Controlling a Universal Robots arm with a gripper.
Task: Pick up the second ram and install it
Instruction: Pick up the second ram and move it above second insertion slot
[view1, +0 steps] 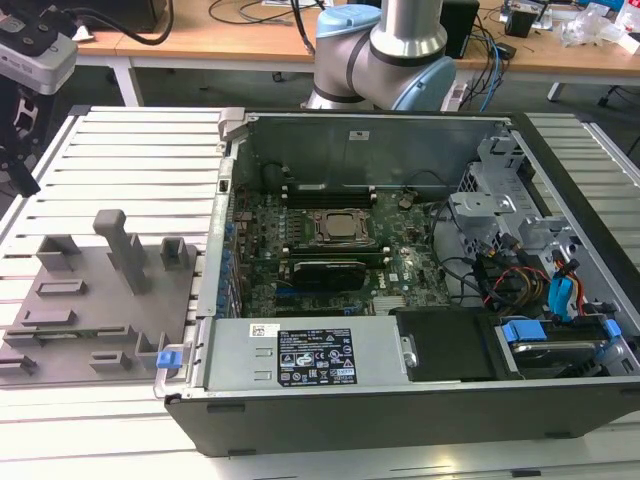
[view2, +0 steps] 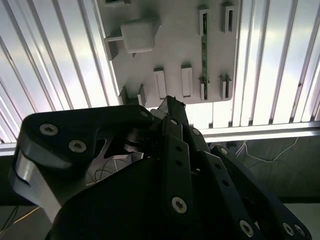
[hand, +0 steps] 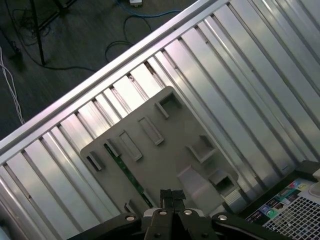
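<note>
The second ram (view2: 204, 50) is a thin green stick standing on edge in a slot of the grey tray (view2: 170, 45). It also shows in the first wrist view as the ram (hand: 126, 174) near one side of the tray (hand: 165, 150). My gripper (hand: 170, 196) hangs high above the tray, well apart from the stick, and its black fingertips (view2: 170, 104) are pressed together with nothing between them. In the exterior view the tray (view1: 90, 300) lies on the slatted table at the exterior view's left, beside the open computer case (view1: 400, 260).
The tray carries several grey blocks and holders, one a tall post (view1: 125, 250). Inside the case are the motherboard with its processor socket (view1: 335, 228), cables (view1: 500, 270) and a silver-grey power supply (view1: 310, 358). The table edge and floor cables (hand: 60, 45) lie beyond the tray.
</note>
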